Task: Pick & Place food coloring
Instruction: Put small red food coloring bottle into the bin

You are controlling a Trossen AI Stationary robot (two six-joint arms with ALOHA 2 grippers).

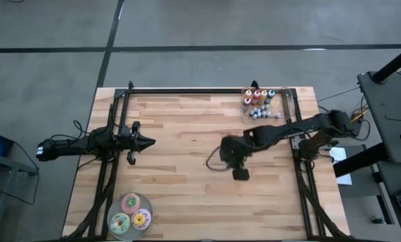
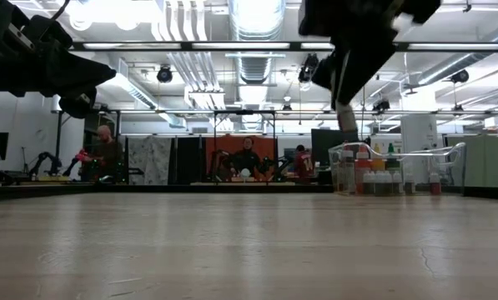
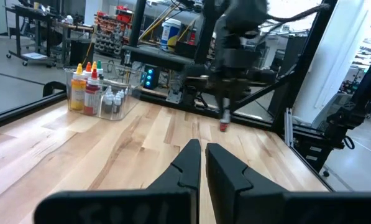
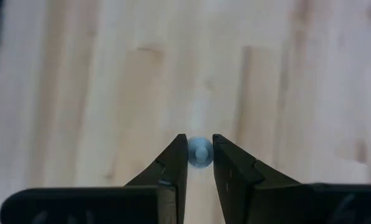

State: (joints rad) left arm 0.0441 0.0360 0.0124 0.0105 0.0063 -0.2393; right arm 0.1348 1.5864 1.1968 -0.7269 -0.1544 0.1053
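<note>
Between the right gripper's (image 4: 200,163) fingers (image 4: 173,163) sits one small bottle (image 4: 200,152) of food coloring, pinched at its pale cap. In the right wrist view only the round cap top shows, end-on, so the bottle's long axis runs along the camera's line of sight, down toward the table (image 4: 110,81). In the left wrist view the bottle (image 3: 224,124) hangs upright under the gripper (image 3: 225,112), cap up and a red body below, clear of the wood. Whether it points exactly plumb cannot be told.

The high view places this gripper (image 1: 240,173) over the middle of the table (image 1: 187,128), a little toward the right side, the right arm reaching in from the right edge.

The other bottles (image 1: 259,102) stand upright in a clear tray (image 1: 244,111) at the far right corner, well apart from the held one. The low view shows them (image 2: 374,177) in a row, caps up, inside the tray (image 2: 449,158).

The left gripper (image 1: 146,142) hovers over the left part of the table, pointing toward the centre. Its fingers (image 3: 188,162) are pressed nearly together with only a thin slit between them, holding nothing.

Three flat discs (image 1: 130,212), pink, green and yellow, lie at the near left corner.
</note>
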